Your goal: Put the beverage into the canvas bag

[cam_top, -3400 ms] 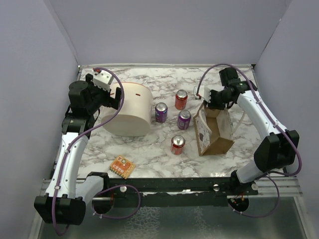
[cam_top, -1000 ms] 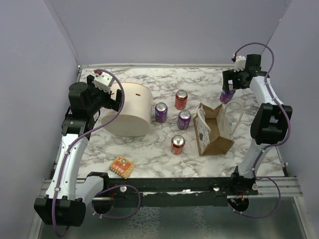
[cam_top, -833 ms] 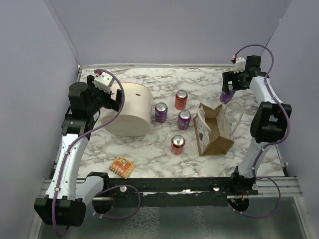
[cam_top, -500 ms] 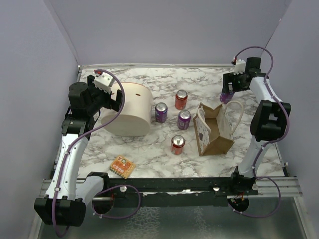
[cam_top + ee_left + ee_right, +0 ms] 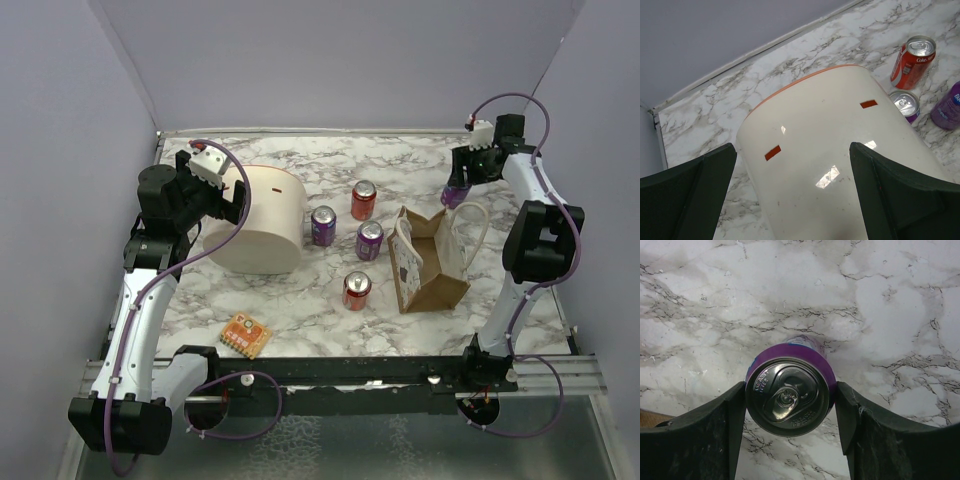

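Altogether five cans show: three purple and two red, one red can (image 5: pixel 912 61) lettered "Coke". At upper right the right gripper (image 5: pixel 789 402) clamps a purple can (image 5: pixel 456 193), just beyond the open canvas bag (image 5: pixel 445 275) and outside it. The left gripper (image 5: pixel 792 170) is spread wide above the one cream tub (image 5: pixel 262 218).

Left arm (image 5: pixel 135 305) and right arm (image 5: pixel 528 185) both had white shells with chunky black joints, plus a purple cable (image 5: pixel 510 95) looping along each. Little white housings (image 5: pixel 205 160) sat at the wrists. Gripper fingers (image 5: pixel 695 440) looked matte greenish-black.
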`<state>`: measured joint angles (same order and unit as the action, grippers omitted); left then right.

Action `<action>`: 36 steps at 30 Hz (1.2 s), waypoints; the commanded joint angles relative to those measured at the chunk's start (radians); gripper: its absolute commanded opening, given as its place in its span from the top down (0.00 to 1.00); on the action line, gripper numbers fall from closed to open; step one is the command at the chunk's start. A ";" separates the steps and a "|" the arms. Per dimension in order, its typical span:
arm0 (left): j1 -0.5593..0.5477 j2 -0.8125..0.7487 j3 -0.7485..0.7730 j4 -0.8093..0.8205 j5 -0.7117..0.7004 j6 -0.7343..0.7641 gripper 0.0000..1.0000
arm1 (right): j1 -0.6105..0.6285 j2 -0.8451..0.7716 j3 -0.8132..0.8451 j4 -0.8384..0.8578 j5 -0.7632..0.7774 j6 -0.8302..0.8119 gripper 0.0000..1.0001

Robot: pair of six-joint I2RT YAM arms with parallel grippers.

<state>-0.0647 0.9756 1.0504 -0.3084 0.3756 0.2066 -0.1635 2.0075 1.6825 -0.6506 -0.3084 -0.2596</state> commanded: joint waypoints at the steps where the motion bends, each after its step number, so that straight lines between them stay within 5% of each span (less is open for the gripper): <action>1: 0.008 0.000 -0.002 0.007 0.030 0.007 0.01 | -0.007 -0.031 0.046 -0.019 -0.054 -0.016 0.58; 10: 0.008 -0.003 -0.003 0.009 0.040 0.005 0.01 | -0.007 -0.135 0.039 -0.062 -0.075 -0.053 0.81; 15: 0.008 -0.011 -0.007 0.008 0.042 0.006 0.01 | -0.007 -0.168 -0.041 -0.053 -0.052 -0.079 0.85; 29: 0.008 -0.024 -0.017 0.007 0.048 0.006 0.01 | -0.007 -0.341 -0.328 0.035 -0.020 -0.091 0.85; 36: 0.007 -0.033 -0.023 0.011 0.055 0.007 0.01 | -0.007 -0.398 -0.422 0.061 0.005 -0.101 0.69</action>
<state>-0.0647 0.9695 1.0351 -0.3092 0.3988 0.2081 -0.1658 1.6688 1.2907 -0.6781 -0.3237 -0.3462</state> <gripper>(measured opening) 0.991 0.638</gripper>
